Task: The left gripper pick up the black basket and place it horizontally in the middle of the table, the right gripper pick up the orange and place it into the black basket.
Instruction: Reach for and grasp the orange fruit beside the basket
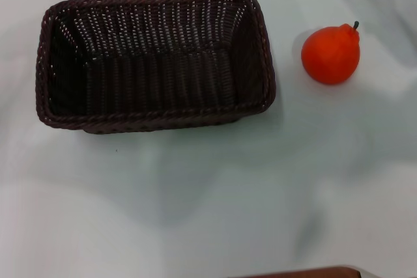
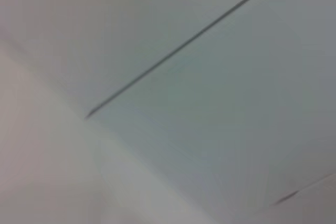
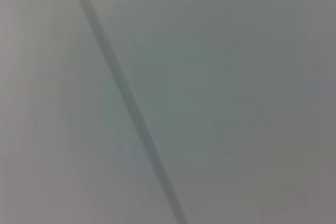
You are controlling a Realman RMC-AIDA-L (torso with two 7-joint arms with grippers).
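Note:
The black basket (image 1: 155,62) is a large dark woven rectangle with a braided rim. It lies with its long side across the white table (image 1: 208,206), left of centre, and its inside holds nothing. The orange (image 1: 331,54), bright with a bumpy top and a short dark stem, rests on the table to the right of the basket, apart from it. Neither the left gripper nor the right gripper shows in any view. Both wrist views show only pale flat surfaces crossed by a thin dark line.
A brown edge (image 1: 306,273) shows at the bottom of the head view, at the table's near side. White tabletop stretches in front of the basket and the orange.

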